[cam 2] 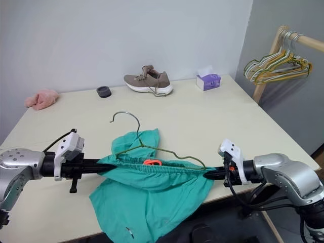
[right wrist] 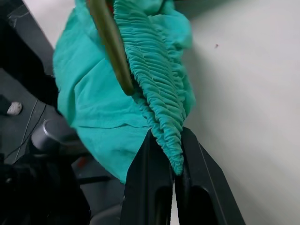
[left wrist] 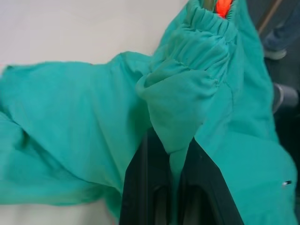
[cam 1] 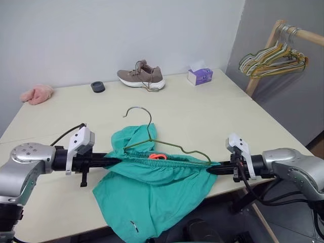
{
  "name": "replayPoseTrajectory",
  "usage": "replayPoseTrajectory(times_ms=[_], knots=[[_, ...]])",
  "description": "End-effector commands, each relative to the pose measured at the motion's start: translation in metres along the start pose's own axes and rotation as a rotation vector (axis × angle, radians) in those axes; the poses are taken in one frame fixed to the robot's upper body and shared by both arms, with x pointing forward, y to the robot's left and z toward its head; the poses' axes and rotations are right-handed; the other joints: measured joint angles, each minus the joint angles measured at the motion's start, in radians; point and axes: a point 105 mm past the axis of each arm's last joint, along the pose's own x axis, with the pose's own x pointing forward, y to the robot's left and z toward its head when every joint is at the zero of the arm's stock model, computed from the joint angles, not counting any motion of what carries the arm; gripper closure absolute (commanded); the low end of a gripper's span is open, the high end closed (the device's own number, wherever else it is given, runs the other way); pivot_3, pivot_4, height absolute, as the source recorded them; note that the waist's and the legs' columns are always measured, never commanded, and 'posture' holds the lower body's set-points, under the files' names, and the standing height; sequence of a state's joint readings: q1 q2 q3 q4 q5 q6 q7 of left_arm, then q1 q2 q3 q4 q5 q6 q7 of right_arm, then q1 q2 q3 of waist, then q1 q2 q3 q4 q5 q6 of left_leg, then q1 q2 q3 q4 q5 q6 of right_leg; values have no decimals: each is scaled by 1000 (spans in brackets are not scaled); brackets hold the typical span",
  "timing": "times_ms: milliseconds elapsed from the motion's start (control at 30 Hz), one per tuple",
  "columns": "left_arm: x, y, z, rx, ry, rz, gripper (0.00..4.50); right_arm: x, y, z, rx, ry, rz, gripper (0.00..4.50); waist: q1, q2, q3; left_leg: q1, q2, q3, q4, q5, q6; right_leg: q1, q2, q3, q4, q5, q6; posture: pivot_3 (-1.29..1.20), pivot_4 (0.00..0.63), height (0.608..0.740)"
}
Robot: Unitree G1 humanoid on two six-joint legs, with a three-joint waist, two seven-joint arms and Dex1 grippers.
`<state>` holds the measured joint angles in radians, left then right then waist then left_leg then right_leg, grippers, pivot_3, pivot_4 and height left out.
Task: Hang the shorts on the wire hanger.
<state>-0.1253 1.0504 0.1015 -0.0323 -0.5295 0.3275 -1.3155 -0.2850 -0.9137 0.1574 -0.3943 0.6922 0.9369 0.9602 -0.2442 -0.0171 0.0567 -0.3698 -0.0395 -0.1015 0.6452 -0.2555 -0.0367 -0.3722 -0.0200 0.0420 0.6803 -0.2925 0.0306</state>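
A: Where are the shorts (cam 1: 152,190)?

B: At the table's near edge, teal-green, with the gathered elastic waistband stretched out taut from side to side. The legs drape below it, partly hanging over the edge. A small orange tag (cam 1: 157,156) sits at the middle of the waistband.

A: And the wire hanger (cam 1: 157,139)?

B: Thin, olive-grey, propped up at a tilt. Its curved hook points toward the far side of the table, its shoulders slope down to the waistband, and its lower part is hidden in the fabric.
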Motion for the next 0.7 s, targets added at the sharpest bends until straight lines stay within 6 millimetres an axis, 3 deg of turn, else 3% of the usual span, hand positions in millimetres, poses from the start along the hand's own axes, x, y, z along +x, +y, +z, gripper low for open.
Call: replayPoseTrajectory(times_ms=[33, 133, 400, 500, 700], knots=[[-30, 31, -16, -12, 96, 226, 4500, -31, -17, -5, -9, 59, -121, 4493, 0, 0, 0, 0, 0, 0, 0, 0, 0, 0, 0, 0, 0, 0, 0, -270, 0, 740], [-31, 36, -19, 19, 122, 257, 4500, -33, -13, -6, -46, 82, -106, 4493, 1, 0, 0, 0, 0, 0, 0, 0, 0, 0, 0, 0, 0, 0, 0, -269, 0, 740], [-33, 43, -30, 107, 222, 311, 4500, -38, -38, 7, -104, 74, -268, 4493, -2, 0, 0, 0, 0, 0, 0, 0, 0, 0, 0, 0, 0, 0, 0, -268, 0, 740], [-35, 47, -34, 174, 289, 344, 4500, -40, -40, 8, -153, 109, -279, 4493, 0, 0, 0, 0, 0, 0, 0, 0, 0, 0, 0, 0, 0, 0, 0, -259, 0, 740], [-28, 55, -24, 211, 259, 391, 4500, -21, -29, 17, -231, 100, -233, 4493, 4, 0, 0, 0, 0, 0, 0, 0, 0, -1, 0, 0, 0, 0, 0, -255, 0, 740]])
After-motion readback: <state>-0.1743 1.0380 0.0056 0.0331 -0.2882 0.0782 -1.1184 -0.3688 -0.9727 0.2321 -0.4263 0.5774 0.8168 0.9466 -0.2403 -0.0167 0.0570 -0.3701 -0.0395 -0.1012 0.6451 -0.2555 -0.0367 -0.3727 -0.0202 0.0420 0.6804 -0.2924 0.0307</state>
